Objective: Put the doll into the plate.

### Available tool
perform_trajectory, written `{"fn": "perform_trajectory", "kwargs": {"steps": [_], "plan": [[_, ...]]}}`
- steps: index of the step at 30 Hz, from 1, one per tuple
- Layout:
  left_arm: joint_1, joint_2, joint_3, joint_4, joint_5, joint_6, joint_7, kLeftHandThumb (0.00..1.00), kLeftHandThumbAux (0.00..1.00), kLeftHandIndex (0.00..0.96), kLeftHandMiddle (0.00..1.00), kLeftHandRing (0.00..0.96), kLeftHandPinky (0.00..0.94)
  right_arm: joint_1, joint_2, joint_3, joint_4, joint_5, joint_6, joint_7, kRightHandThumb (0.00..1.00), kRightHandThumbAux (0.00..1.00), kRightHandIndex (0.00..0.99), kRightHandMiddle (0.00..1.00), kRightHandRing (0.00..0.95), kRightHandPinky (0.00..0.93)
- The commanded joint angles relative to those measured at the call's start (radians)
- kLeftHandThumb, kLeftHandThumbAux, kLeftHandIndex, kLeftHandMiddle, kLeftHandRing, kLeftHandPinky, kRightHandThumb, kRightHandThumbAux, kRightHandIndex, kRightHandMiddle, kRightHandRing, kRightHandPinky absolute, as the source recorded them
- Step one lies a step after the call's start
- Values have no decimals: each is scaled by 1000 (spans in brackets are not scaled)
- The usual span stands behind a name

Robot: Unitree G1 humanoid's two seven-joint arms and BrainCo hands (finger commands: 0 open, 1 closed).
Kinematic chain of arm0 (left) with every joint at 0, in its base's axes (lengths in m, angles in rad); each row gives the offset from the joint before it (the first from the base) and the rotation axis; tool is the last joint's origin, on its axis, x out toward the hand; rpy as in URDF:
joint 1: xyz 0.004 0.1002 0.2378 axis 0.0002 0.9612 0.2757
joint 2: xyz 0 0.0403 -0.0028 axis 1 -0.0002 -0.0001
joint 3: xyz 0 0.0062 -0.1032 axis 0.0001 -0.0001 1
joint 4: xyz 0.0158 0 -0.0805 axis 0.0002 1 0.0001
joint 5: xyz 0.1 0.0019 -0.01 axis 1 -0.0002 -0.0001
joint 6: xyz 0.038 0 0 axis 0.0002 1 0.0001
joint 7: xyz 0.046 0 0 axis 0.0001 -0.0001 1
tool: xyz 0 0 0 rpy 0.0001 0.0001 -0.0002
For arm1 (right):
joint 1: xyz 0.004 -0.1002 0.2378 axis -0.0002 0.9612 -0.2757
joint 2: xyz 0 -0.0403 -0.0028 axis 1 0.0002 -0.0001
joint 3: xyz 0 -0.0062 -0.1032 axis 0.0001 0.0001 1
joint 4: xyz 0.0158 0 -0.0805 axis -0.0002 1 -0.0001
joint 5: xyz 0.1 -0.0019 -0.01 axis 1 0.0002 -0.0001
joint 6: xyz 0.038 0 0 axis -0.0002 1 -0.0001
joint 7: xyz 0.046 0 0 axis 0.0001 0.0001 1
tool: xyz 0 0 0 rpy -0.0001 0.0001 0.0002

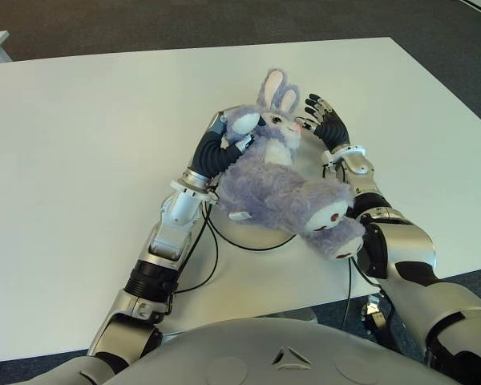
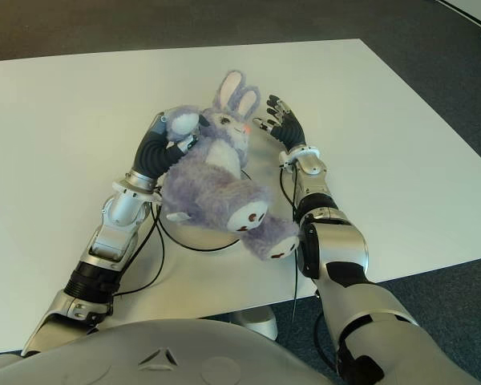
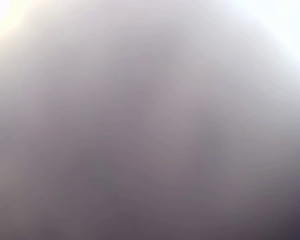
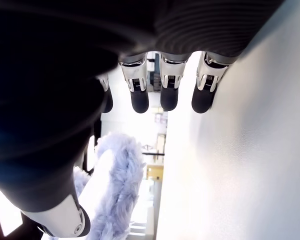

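The fluffy lavender plush rabbit doll (image 1: 284,188) lies on its back between the 2 forearms, sprawled over a white round plate (image 1: 268,241) on the white table (image 1: 88,136); only a thin arc of the plate's rim shows beneath the doll's body. The doll's pink-lined ears point away from the robot and its feet hang toward the table's near edge, seemingly beyond the rim.

The left hand (image 1: 231,132) is tucked against the doll's arm beside its head. Its wrist view is filled with blurred fur, so I cannot tell whether its fingers are gripping or merely pressed in. The right hand (image 1: 325,120) sits just beside the head on the other side, its fingers (image 4: 139,97) extended and spread, holding nothing; the ears show close to the palm in its wrist view.

My judgement is that the doll is placed or nearly so. The risk lies in withdrawal: fur could snag on the left fingers and drag the doll off, or the overhanging legs could tip it over the rim.
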Motion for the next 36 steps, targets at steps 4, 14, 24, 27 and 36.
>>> {"fn": "perform_trajectory", "kwargs": {"steps": [4, 14, 24, 27, 36], "plan": [[16, -35, 13, 65, -42, -70, 10, 711, 702, 429, 598, 604, 578, 130, 31, 6, 73, -14, 69, 2, 228, 767, 25, 48, 44, 63], [13, -51, 23, 109, -18, -131, 46, 700, 704, 414, 423, 423, 370, 132, 28, 9, 73, -16, 71, 1, 217, 768, 20, 44, 43, 71], [0, -46, 20, 146, 8, -187, 69, 688, 704, 409, 368, 335, 288, 133, 26, 8, 72, -15, 73, 3, 236, 769, 21, 40, 43, 71], [0, -47, 21, 152, 16, -195, 74, 689, 704, 409, 367, 331, 284, 134, 25, 8, 72, -14, 73, 4, 239, 768, 21, 39, 42, 71], [-1, -48, 20, 164, 30, -211, 87, 688, 705, 409, 363, 327, 298, 135, 23, 8, 72, -15, 71, 6, 248, 767, 23, 40, 43, 71]]}}
